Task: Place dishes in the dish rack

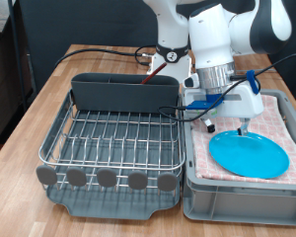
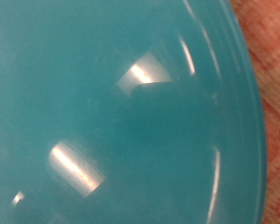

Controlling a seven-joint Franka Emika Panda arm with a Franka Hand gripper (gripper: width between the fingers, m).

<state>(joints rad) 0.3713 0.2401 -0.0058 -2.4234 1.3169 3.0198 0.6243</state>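
The bright-blue plate (image 1: pixel 249 154) lies flat on pink checked cloth inside a grey bin at the exterior view's right. It fills almost the whole wrist view (image 2: pixel 112 112). My gripper (image 1: pixel 227 126) hangs just above the plate's far edge with its fingers spread apart and nothing between them. The fingers do not show in the wrist view. The dish rack (image 1: pixel 113 138), a silver wire grid on a dark tray, stands to the left with bare wires. Its tall grey cutlery compartment (image 1: pixel 123 92) is at the back. I cannot make out the white cup or the wooden spoon.
The grey bin (image 1: pixel 242 188) with pink checked cloth (image 1: pixel 286 123) (image 2: pixel 271 37) sits tight against the rack's right side. Black cables (image 1: pixel 99 51) run over the wooden table behind the rack. A small reddish piece (image 1: pixel 151 65) shows by the robot base.
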